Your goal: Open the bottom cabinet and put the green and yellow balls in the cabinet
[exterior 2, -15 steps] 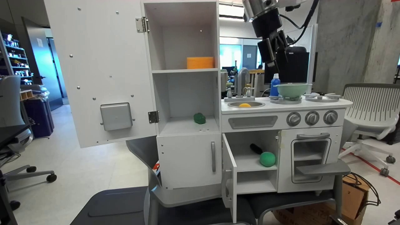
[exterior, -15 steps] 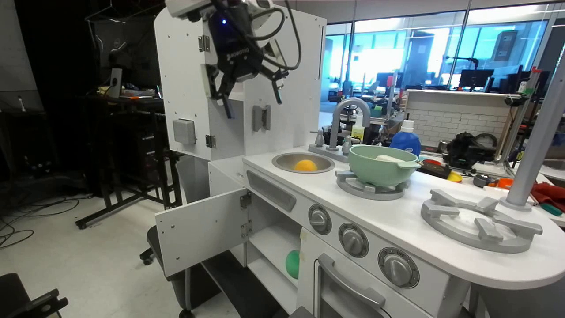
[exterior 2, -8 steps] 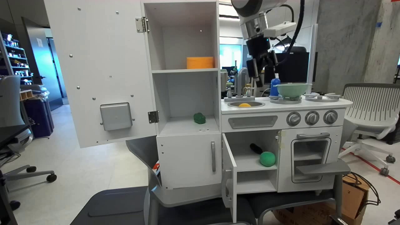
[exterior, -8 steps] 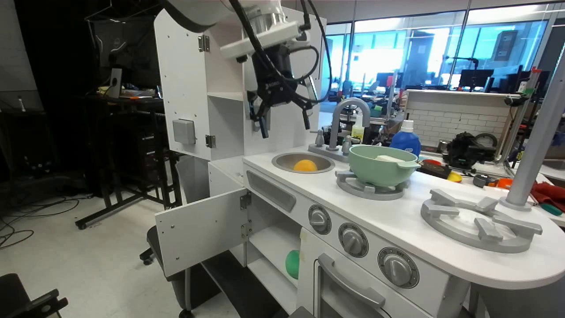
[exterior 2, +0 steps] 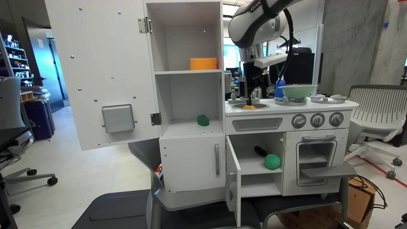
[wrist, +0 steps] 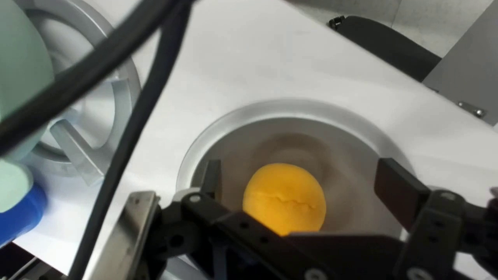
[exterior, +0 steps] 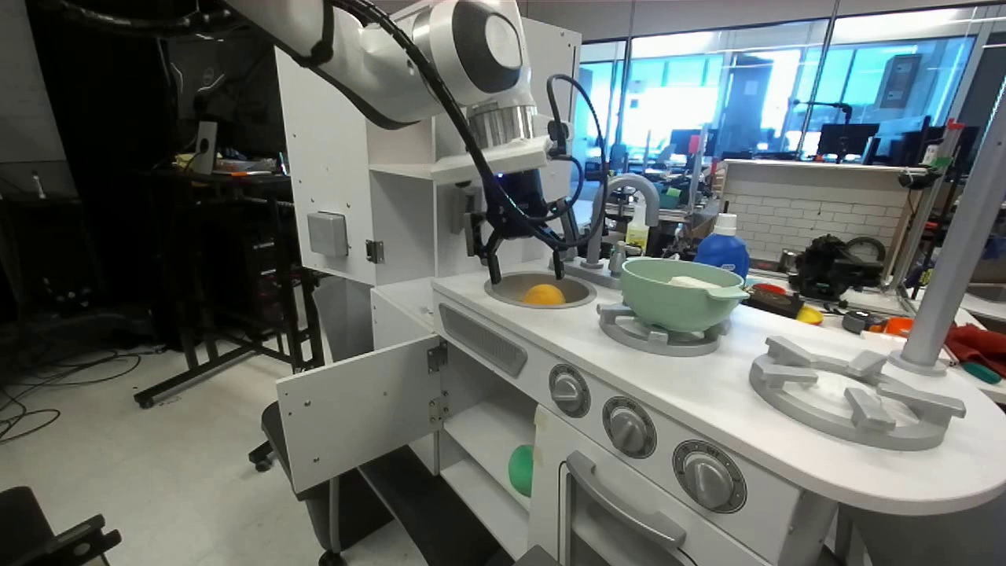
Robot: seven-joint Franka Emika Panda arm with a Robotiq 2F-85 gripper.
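We judge fetching the yellow ball (wrist: pixel 283 198) to be the step in hand. The claw (exterior: pixel 526 273) stands spread, holding nothing, above it at the round grey basin (wrist: pixel 295 108); the next move calls for descent and closure. The yellow ball looks matte, a jagged crease across it. Well below the claw, a smooth green ball (exterior 2: pixel 272 162) rests in the open bottom cabinet (exterior 2: pixel 249 167).

Blue-white glare blasts through the windows (exterior: pixel 668 94) past the back edge of the counter (exterior: pixel 562 330) in an exterior view, upper left nearly black! Wrist view: the counter's bright, soft shadow in the sink (wrist: pixel 295 107), and those close cables (wrist: pixel 151 95) are blurred.
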